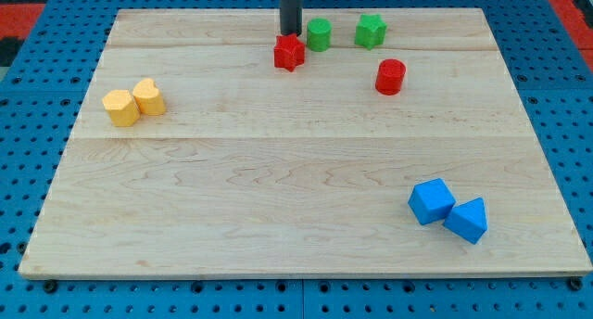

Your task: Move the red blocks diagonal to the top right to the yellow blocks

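A red star-shaped block [289, 53] lies near the view's top centre of the wooden board [278, 198]. A red cylinder [390, 77] lies to its right and slightly lower. Two yellow blocks touch at the view's left: a yellow hexagonal block [121, 108] and a yellow heart-shaped block [148, 96]. My tip [290, 33] is just above the red star, at its top edge, touching or nearly touching it. The tip is far from the yellow blocks.
A green cylinder [319, 34] sits just right of my tip. A green star-shaped block [371, 31] lies further right. A blue cube [431, 201] and a blue triangular block [466, 219] touch at the view's bottom right. Blue pegboard surrounds the board.
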You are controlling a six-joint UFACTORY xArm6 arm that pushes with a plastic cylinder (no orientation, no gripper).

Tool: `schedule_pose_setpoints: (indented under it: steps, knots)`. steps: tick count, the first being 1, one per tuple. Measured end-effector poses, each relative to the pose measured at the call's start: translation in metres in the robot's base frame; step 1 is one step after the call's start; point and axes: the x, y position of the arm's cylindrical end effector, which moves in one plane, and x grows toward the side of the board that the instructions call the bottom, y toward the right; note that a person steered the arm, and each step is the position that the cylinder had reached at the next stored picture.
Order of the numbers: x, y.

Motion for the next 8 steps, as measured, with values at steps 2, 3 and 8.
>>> schedule_pose_setpoints:
  steps: [2, 3, 8]
  knots:
    - [0.008, 0.059]
    - [0.038, 0.041]
    - [0.02, -0.117]
